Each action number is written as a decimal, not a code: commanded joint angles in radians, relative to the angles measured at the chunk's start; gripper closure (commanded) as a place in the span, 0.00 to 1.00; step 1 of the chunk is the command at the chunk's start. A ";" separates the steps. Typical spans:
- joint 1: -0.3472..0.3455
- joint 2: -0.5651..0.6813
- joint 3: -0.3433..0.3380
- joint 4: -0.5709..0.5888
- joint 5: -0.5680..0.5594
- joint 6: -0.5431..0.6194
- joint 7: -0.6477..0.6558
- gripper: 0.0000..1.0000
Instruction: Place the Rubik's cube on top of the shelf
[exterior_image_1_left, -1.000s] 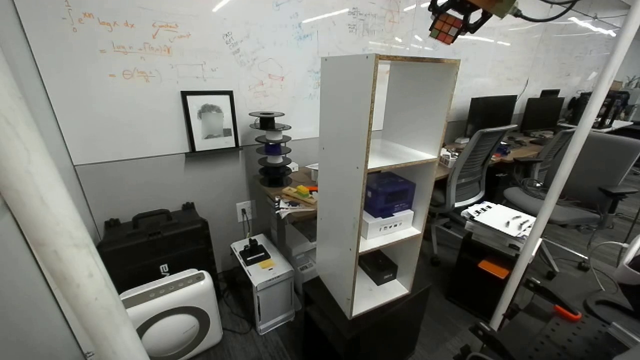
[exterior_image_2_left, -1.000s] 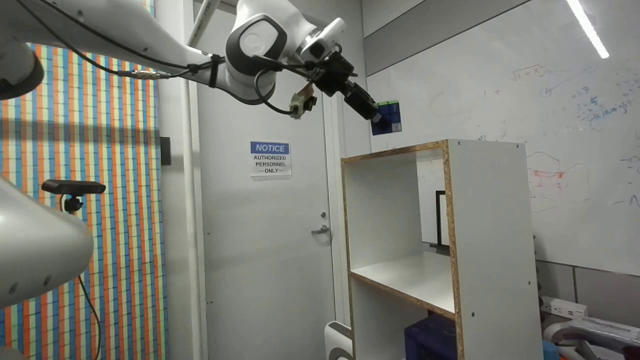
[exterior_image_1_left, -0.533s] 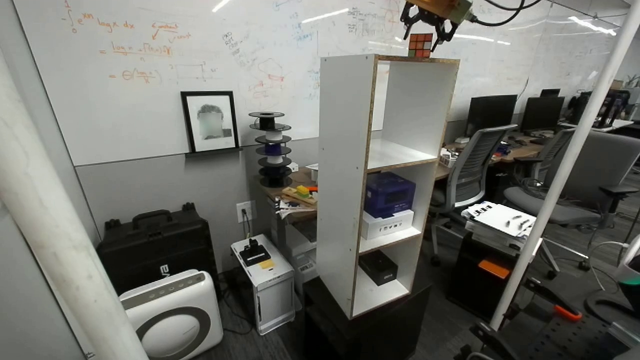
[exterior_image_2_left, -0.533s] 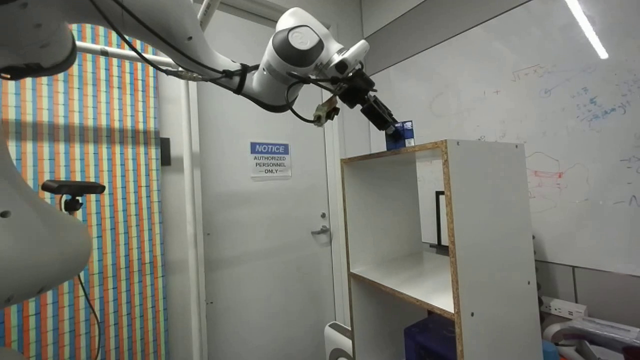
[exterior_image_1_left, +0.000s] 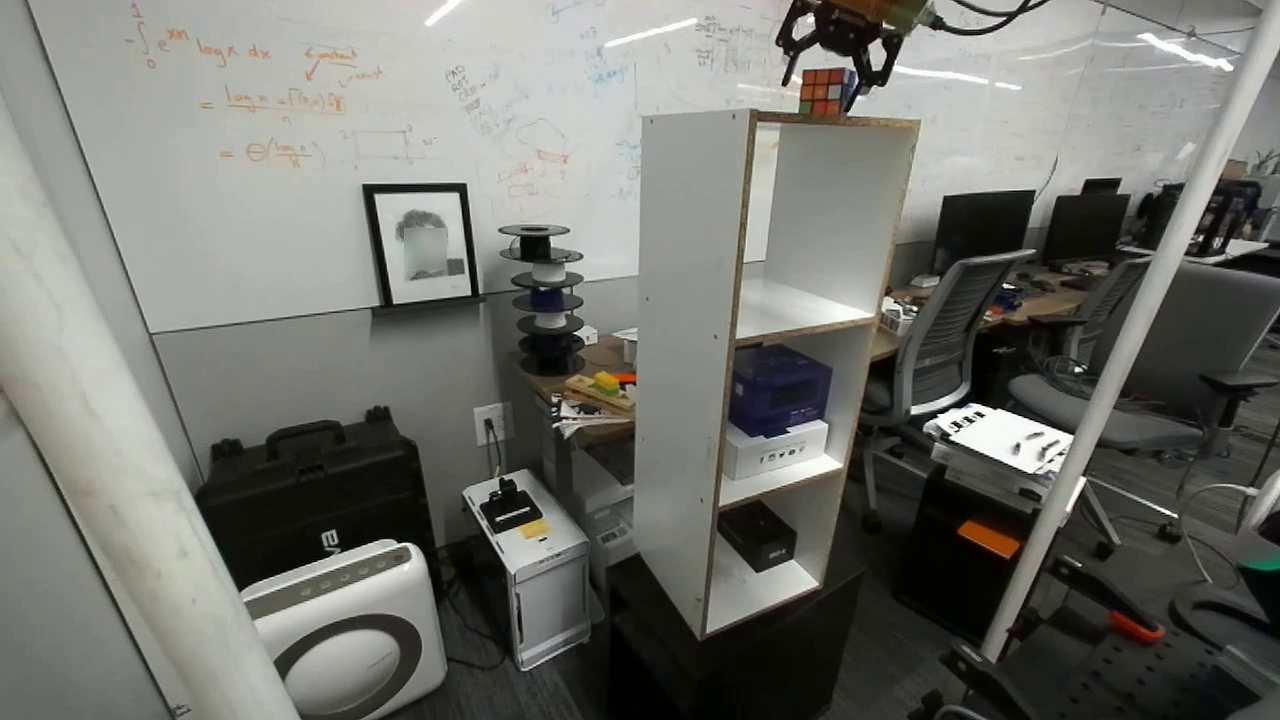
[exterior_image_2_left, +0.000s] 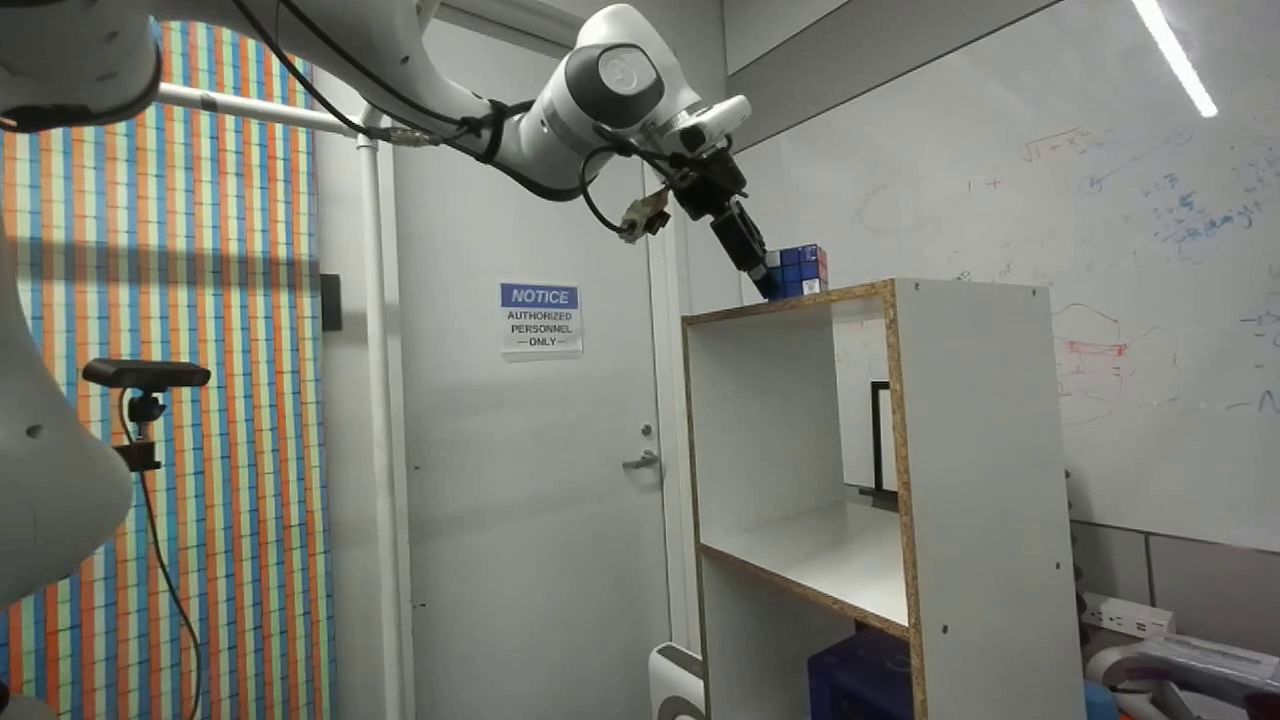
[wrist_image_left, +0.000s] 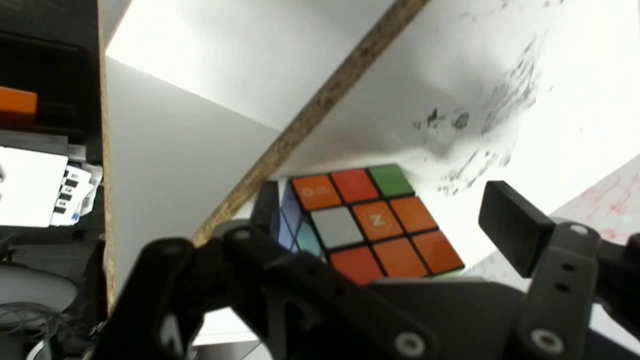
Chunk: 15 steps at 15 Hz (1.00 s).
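Spread claw (wrist_image_left: 392, 218) at Rubik's cube (wrist_image_left: 377, 220), top of white shelf (exterior_image_2_left: 985, 480)

Claw: fingers parted, unclenched, slanting down to either side of the cube. One pad (wrist_image_left: 515, 227) well apart from it; opposite pad just beside it, contact undetermined.

Cube: on the shelf's top panel, just beside the front edge (wrist_image_left: 322, 102); orange, red, green and white tiles on one side, blue on the next.

Around: arm (exterior_image_2_left: 620, 70), black and white, extending to the claw from above. Dark smudges (wrist_image_left: 460, 120) on the top panel. Blue-purple box (exterior_image_1_left: 780, 388) upon white box (exterior_image_1_left: 775, 450), middle compartment. Black box (exterior_image_1_left: 757, 535), lowest compartment. Whiteboard (exterior_image_2_left: 1000, 200), behind. Thin white pole (exterior_image_1_left: 1122, 340) and office chair (exterior_image_1_left: 950, 330), well apart from the cube.

Edges and room: front edge of raw chipboard, close under one finger; top panel continuing past the cube, away from that edge; wide gap from cube to the farther pad.
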 joint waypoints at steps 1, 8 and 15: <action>0.143 -0.124 -0.150 -0.080 0.156 -0.132 -0.260 0.00; 0.197 -0.384 -0.259 -0.316 0.137 -0.403 -0.671 0.00; 0.181 -0.395 -0.260 -0.407 0.055 -0.465 -0.726 0.00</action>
